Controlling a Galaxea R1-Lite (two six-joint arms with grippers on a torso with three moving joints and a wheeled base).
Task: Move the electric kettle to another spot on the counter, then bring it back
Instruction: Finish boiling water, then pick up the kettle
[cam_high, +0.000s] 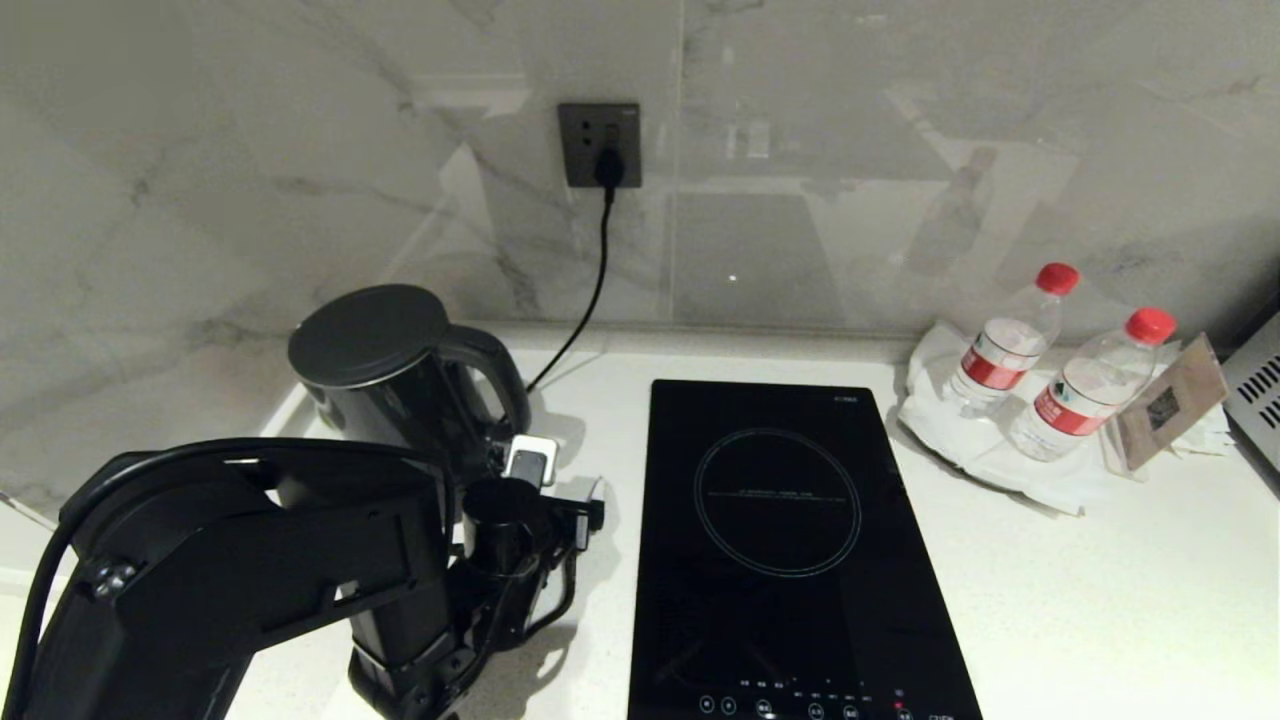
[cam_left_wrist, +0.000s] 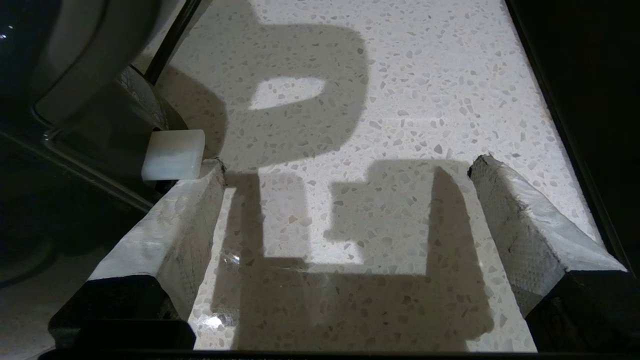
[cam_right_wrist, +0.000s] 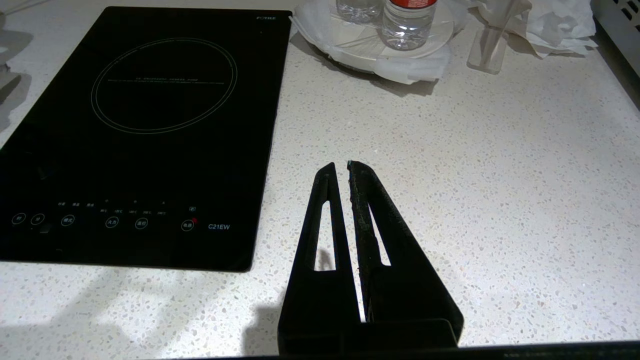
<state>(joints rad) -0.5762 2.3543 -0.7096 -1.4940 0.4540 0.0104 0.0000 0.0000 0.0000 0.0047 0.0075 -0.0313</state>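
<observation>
The electric kettle (cam_high: 385, 375), glossy black with a flat lid and loop handle (cam_high: 497, 370), stands at the back left of the white speckled counter (cam_high: 1100, 600). My left gripper (cam_high: 560, 480) hangs just in front of the handle, open. In the left wrist view its padded fingers (cam_left_wrist: 170, 235) stand wide apart over bare counter (cam_left_wrist: 400, 75) with nothing between them. The kettle's dark body (cam_left_wrist: 30, 200) and a white tab (cam_left_wrist: 174, 155) lie outside the jaws, beside one fingertip. My right gripper (cam_right_wrist: 340, 165) is shut and empty above the counter (cam_right_wrist: 475, 175), beside the hob.
A black glass hob (cam_high: 790, 540) fills the counter's middle. Two water bottles (cam_high: 1010, 345) stand on a white tray at the back right, with a card stand (cam_high: 1170, 400) beside them. A black cord (cam_high: 590, 290) runs from the wall socket (cam_high: 600, 145) down behind the kettle.
</observation>
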